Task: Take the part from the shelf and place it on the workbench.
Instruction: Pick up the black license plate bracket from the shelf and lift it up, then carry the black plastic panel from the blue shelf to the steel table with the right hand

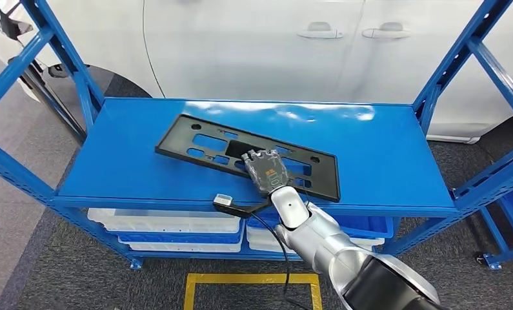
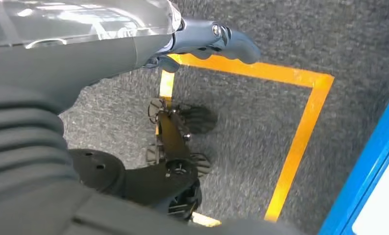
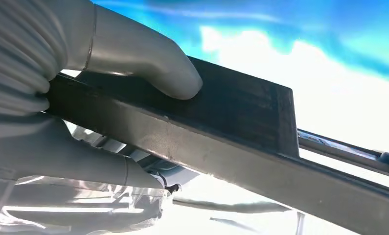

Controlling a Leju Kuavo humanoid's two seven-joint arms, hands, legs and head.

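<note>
The right robot hand [image 1: 264, 171] clamped the near edge of the flat black plastic plate with cut-outs [image 1: 241, 152], which was held above the blue metal shelf [image 1: 382, 155]. Held off-centre, the long plate might swing, slip or catch an upright. The left robot hand was open and empty.
</note>
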